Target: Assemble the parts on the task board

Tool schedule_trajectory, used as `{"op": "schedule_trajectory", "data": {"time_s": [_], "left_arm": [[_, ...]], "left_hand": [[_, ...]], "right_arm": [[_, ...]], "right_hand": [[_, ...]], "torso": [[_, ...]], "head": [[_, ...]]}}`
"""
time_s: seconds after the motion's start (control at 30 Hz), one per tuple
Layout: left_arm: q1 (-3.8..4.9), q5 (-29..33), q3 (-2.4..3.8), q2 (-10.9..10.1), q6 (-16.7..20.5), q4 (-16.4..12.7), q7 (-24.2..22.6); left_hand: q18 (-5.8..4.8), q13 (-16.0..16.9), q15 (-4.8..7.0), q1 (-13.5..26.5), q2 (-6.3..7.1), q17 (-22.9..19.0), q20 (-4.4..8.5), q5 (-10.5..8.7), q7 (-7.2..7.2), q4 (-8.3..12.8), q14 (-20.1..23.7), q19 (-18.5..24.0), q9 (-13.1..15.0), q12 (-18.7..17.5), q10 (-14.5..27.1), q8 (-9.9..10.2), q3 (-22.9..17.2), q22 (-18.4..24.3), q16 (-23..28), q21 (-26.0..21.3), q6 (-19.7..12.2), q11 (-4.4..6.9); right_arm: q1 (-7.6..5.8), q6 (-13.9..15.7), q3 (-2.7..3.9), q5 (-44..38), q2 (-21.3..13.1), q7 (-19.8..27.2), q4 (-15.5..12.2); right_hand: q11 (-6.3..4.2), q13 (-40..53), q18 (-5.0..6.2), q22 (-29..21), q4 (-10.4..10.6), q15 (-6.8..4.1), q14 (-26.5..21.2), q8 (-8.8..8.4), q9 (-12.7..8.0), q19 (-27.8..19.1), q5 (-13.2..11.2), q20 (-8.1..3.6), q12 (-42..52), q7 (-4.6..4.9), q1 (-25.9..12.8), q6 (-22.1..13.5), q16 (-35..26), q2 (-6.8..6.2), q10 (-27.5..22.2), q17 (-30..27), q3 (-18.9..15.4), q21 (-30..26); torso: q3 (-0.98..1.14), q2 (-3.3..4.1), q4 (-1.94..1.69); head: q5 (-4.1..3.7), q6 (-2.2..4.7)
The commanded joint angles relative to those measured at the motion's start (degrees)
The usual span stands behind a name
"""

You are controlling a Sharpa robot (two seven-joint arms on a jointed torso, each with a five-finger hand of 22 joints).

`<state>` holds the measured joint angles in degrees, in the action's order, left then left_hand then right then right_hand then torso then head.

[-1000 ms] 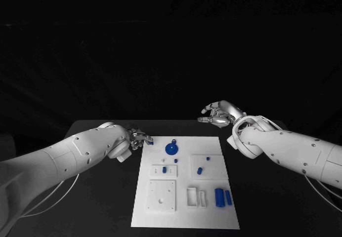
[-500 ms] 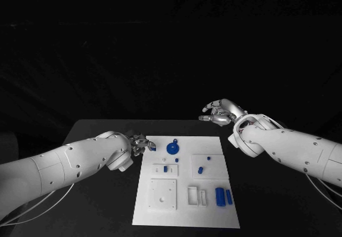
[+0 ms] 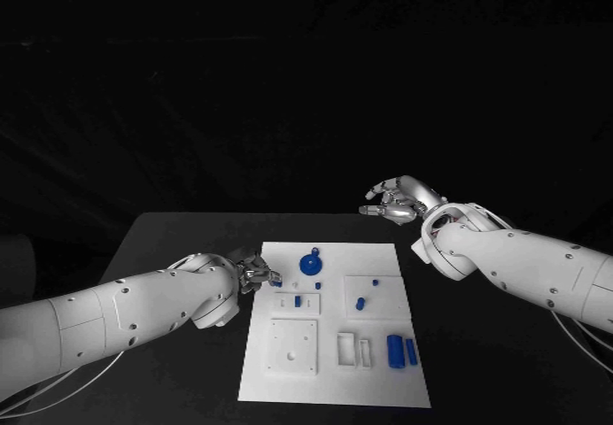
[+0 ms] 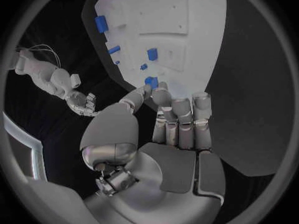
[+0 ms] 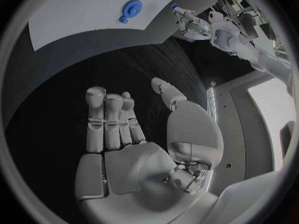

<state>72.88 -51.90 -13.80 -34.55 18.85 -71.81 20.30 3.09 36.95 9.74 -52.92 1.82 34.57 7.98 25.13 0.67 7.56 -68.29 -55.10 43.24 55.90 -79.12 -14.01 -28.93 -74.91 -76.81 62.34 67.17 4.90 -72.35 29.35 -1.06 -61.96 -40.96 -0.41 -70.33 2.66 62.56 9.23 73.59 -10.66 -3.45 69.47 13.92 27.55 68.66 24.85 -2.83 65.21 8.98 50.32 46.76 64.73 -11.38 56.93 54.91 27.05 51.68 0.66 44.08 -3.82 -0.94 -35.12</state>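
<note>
Head view: white task board (image 3: 335, 372) lies in the middle of the black table (image 3: 166, 239). Left hand (image 3: 252, 271) sits at the board's left edge, near the far end, pinching a small blue part (image 3: 274, 277) between thumb and a fingertip. In the left wrist view the same blue part (image 4: 150, 81) is caught at the tips of the thumb and the nearest finger, over the board's edge; the other fingers (image 4: 181, 115) are bent, side by side.

Right hand (image 3: 399, 200) is raised beyond the far right corner of the board, well apart from it, holding nothing. Right wrist view shows its fingers (image 5: 111, 119) stretched out and close together, the thumb standing off to the side, with the black backdrop past the table's edge under the palm.

On the board: a round blue disc (image 3: 308, 264) at the far end, just beside the left hand. A small blue peg (image 3: 298, 302) stands in the raised block left of centre. Another blue piece (image 3: 359, 305) lies in the square tray right of centre, with a tiny blue bit (image 3: 375, 283) near that tray's far corner. Two blue bars (image 3: 401, 351) lie side by side near the right edge, next to an open white frame (image 3: 353, 351). A square white plate (image 3: 292, 347) with a hole sits at the near left.
</note>
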Motion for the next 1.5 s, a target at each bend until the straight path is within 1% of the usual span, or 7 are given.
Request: {"op": "schedule_trajectory", "data": {"time_s": [0.03, 0.33, 0.53, 0.57, 0.73, 0.9, 1.5], "left_arm": [[-0.37, -2.74, 0.03, 0.08, 2.42, -0.48, 0.24], [-2.53, -4.76, 0.03, 1.01, 3.24, 0.23, 0.04], [-3.28, -5.08, 0.04, 1.58, 3.47, 1.22, -0.02], [-3.40, -5.08, 0.04, 1.64, 3.44, 1.32, -0.02], [-3.79, -5.35, 0.05, 1.95, 3.30, 1.71, -0.04], [-3.84, -5.35, 0.05, 2.08, 2.75, 1.77, -0.02], [-4.46, -7.91, 0.06, 2.88, 1.65, 3.29, -0.15]], "left_hand": [[0.27, 0.11, 1.61, -0.71, 0.13, 0.11, 7.41, 0.34, -0.32, 7.36, -1.38, -0.34, 4.74, 0.09, -1.35, -0.30, -7.60, -0.89, -0.26, 0.34, 1.93, 1.13], [0.32, 0.25, 1.70, -0.76, 0.32, 0.18, 7.45, 0.64, -0.40, 7.37, -1.52, -0.49, 4.76, 0.25, -1.40, -0.33, -7.69, -0.92, -0.39, 0.47, 2.14, 1.21], [0.35, 0.33, 1.74, -0.79, 0.38, 0.21, 7.48, 0.84, -0.46, 7.40, -1.58, -0.56, 4.77, 0.34, -1.41, -0.36, -7.74, -0.93, -0.44, 0.54, 2.27, 1.27], [0.35, 0.34, 1.75, -0.79, 0.39, 0.21, 7.48, 0.88, -0.46, 7.42, -1.59, -0.57, 4.78, 0.35, -1.41, -0.36, -7.74, -0.94, -0.44, 0.55, 2.29, 1.27], [0.36, 0.38, 1.78, -0.79, 0.44, 0.23, 7.49, 1.05, -0.50, 7.45, -1.61, -0.61, 4.79, 0.39, -1.39, -0.38, -7.77, -0.94, -0.46, 0.58, 2.38, 1.31], [0.38, 0.41, 1.80, -0.79, 0.43, 0.24, 7.50, 1.18, -0.52, 7.48, -1.63, -0.63, 4.79, 0.42, -1.38, -0.38, -7.79, -0.94, -0.48, 0.61, 2.43, 1.33], [0.39, 0.48, 1.84, -0.79, 0.45, 0.25, 7.51, 1.39, -0.56, 7.58, -1.65, -0.67, 4.80, 0.47, -1.34, -0.38, -7.82, -0.95, -0.49, 0.66, 2.51, 1.38]], "right_arm": [[0.01, -0.70, 0.01, -0.07, 0.02, 0.29, -0.09], [0.04, -0.73, 0.01, -0.07, 0.10, 0.31, -0.08], [0.04, -0.72, 0.01, -0.07, 0.12, 0.33, -0.06], [0.04, -0.73, 0.01, -0.07, 0.13, 0.33, -0.07], [0.04, -0.75, 0.01, -0.07, 0.21, 0.34, -0.01], [0.04, -0.75, 0.01, -0.07, 0.21, 0.37, 0.00], [0.05, -0.92, 0.01, -0.08, 0.34, 0.37, 0.02]], "right_hand": [[0.10, -0.07, 5.77, 0.10, 0.24, -0.13, 0.23, 0.11, -0.06, 0.15, -0.14, -0.44, 0.39, 0.29, 0.00, 0.01, -0.12, 0.30, -0.32, -0.09, -0.08, -0.21], [0.10, -0.11, 5.77, 0.11, 0.24, -0.13, 0.22, 0.11, -0.07, 0.15, -0.09, -0.45, 0.41, 0.28, 0.03, 0.01, -0.13, 0.31, -0.34, -0.10, -0.06, -0.24], [0.10, -0.14, 5.77, 0.12, 0.24, -0.13, 0.21, 0.11, -0.07, 0.14, -0.07, -0.45, 0.43, 0.28, 0.04, 0.01, -0.14, 0.31, -0.36, -0.10, -0.05, -0.25], [0.10, -0.14, 5.77, 0.12, 0.24, -0.13, 0.21, 0.11, -0.07, 0.14, -0.07, -0.45, 0.43, 0.28, 0.05, 0.01, -0.14, 0.32, -0.36, -0.10, -0.05, -0.25], [0.10, -0.16, 5.77, 0.13, 0.24, -0.13, 0.20, 0.11, -0.08, 0.14, -0.05, -0.45, 0.44, 0.28, 0.06, 0.01, -0.14, 0.32, -0.37, -0.10, -0.04, -0.26], [0.10, -0.17, 5.77, 0.13, 0.24, -0.13, 0.20, 0.10, -0.08, 0.14, -0.04, -0.45, 0.45, 0.29, 0.07, 0.00, -0.15, 0.33, -0.38, -0.10, -0.04, -0.27], [0.10, -0.24, 5.77, 0.16, 0.25, -0.13, 0.20, 0.10, -0.10, 0.15, -0.01, -0.45, 0.49, 0.29, 0.07, 0.00, -0.15, 0.33, -0.41, -0.10, -0.04, -0.30]], "torso": [[0.00, 0.08, 0.02], [-0.06, 0.19, 0.16], [-0.02, 0.19, 0.15], [-0.01, 0.17, 0.15], [-0.03, 0.15, 0.12], [-0.04, 0.11, 0.09], [-0.01, 0.14, 0.15]], "head": [[0.10, -0.10], [0.11, -0.24], [-0.17, -0.27], [-0.12, -0.49], [-0.11, -0.54], [-0.20, -0.55], [-0.03, -1.11]]}}
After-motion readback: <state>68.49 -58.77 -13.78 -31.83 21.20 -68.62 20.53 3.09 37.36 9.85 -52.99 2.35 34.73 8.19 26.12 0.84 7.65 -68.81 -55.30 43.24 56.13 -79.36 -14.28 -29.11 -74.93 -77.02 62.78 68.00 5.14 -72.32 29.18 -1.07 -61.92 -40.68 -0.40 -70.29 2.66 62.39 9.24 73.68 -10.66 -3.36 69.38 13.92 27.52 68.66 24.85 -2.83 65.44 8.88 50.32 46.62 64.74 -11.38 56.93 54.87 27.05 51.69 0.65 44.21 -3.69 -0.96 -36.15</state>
